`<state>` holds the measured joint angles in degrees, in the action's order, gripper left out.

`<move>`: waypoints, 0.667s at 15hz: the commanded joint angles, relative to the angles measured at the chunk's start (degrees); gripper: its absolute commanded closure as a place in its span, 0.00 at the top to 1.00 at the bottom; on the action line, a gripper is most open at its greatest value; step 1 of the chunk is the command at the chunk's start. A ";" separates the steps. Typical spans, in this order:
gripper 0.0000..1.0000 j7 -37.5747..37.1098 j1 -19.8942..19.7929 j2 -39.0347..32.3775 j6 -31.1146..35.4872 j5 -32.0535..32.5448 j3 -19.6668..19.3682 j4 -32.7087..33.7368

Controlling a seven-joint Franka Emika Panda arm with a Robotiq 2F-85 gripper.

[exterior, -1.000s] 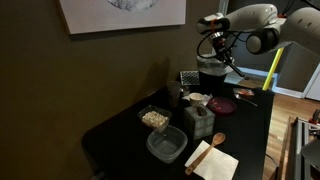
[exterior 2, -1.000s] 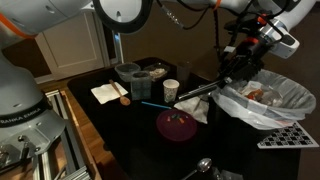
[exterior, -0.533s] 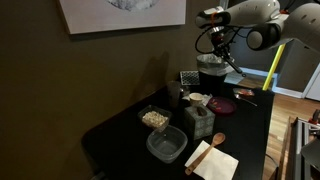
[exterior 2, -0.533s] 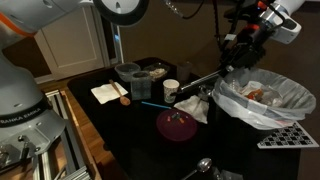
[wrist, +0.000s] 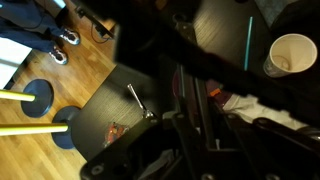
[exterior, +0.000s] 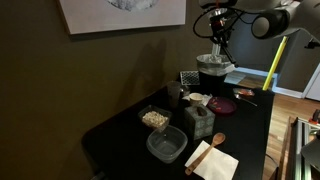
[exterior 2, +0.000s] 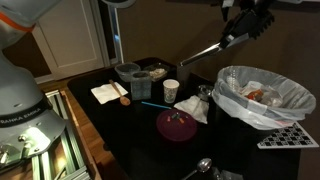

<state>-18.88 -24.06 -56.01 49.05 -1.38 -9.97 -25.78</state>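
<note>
My gripper point(exterior 2: 238, 30) hangs high above the table, over the near side of a black bin with a white liner point(exterior 2: 226, 82). It is shut on a long grey utensil point(exterior 2: 205, 49), which slants down and away from the bin. In an exterior view the gripper point(exterior: 216, 33) sits above the bin point(exterior: 212, 68). The wrist view is dark: the gripper point(wrist: 203, 125) shows the utensil point(wrist: 190, 90) as a dark bar running between its fingers. Below it lie a paper cup point(wrist: 290, 55) and a metal spoon point(wrist: 137, 100).
On the black table stand a paper cup point(exterior 2: 171, 90), a purple plate point(exterior 2: 178, 125), clear containers point(exterior 2: 127, 72), a napkin with a wooden spoon point(exterior 2: 108, 93) and a blue straw point(exterior 2: 150, 102). A grid tray point(exterior 2: 290, 135) lies by the bin. A grey box point(exterior: 198, 120) stands mid-table.
The gripper has risen with the utensil, from beside the bin's rim to well above it. The utensil's low end has come up off the table area.
</note>
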 commanded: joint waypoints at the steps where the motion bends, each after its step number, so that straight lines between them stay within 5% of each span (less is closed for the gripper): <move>1: 0.06 -8.93 -1.34 4.72 -1.82 -4.82 1.66 -2.54; 10: 0.06 -10.62 -1.16 9.80 -0.87 -11.88 5.10 -9.83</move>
<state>-29.00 -25.09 -48.16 48.18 -10.10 -6.74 -31.46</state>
